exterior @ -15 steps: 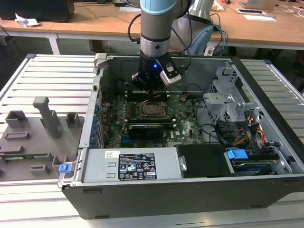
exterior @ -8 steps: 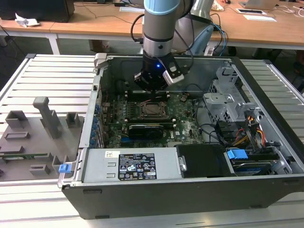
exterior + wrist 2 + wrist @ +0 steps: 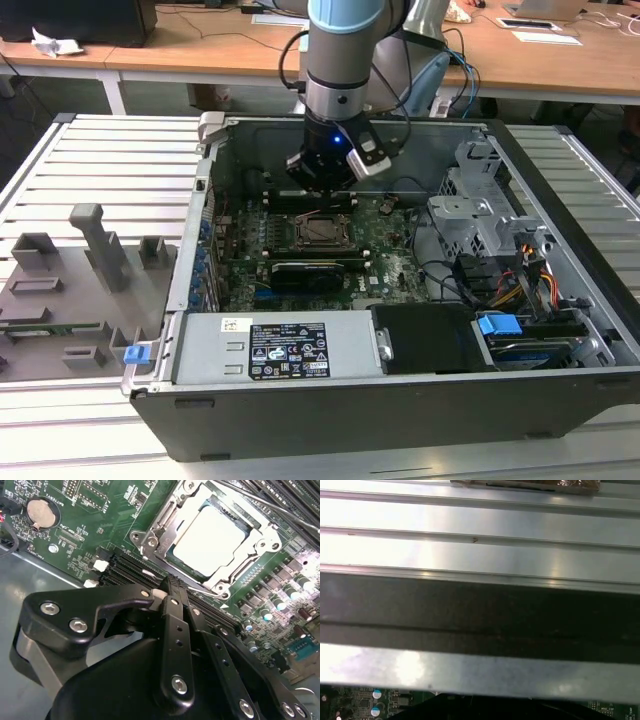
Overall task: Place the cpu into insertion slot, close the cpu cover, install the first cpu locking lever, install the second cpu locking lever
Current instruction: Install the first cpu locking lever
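cpu (image 3: 212,537) already sits in the insertion slot (image 3: 176,566) under the closed cpu cover (image 3: 167,527), gripper (image 3: 172,592) pinched shut and empty just beside it — drift sideways and it'll clip the board.

The open computer case (image 3: 400,400) lies on a slatted table (image 3: 100,160), and the motherboard (image 3: 390,250) lies flat on its floor. The insertion slot (image 3: 322,230) sits near the middle of the board; in the second wrist view the cpu (image 3: 212,535) lies inside it with the cpu cover (image 3: 165,532) closed around it, and a coin battery (image 3: 37,510) sits well apart on the same board. In the exterior view the gripper (image 3: 322,190) hangs just behind the slot, the power supply (image 3: 285,350) lies along the front wall, the drive cage (image 3: 480,215) stands at the exterior view's right, and holders (image 3: 95,240) stand on the table at the exterior view's left.
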Robot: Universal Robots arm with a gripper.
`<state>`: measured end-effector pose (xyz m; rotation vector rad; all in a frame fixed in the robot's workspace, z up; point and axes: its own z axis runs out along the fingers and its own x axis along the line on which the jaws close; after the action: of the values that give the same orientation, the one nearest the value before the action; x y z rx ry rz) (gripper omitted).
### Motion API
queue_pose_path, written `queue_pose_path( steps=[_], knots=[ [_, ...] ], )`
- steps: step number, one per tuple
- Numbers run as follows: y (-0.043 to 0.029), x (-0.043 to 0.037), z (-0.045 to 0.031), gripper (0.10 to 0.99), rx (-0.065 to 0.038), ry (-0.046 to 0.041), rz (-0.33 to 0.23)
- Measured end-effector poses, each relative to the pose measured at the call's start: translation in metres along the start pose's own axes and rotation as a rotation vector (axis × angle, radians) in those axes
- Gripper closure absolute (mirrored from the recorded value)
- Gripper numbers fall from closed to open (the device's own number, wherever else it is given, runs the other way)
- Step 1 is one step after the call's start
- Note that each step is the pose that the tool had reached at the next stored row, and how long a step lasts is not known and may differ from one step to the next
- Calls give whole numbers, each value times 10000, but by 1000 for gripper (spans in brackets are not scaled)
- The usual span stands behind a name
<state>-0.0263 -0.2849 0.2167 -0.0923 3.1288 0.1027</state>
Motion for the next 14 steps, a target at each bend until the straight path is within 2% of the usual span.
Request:
queue_pose_path(
  steps=[6,8,9,14],
  knots=[
    [8,-34,16,980,7,1,0],
    [25,-78,37,980,21,1,0],
    [26,-93,56,980,65,3,-1],
    [25,-102,78,980,146,8,-2]
  ],
)
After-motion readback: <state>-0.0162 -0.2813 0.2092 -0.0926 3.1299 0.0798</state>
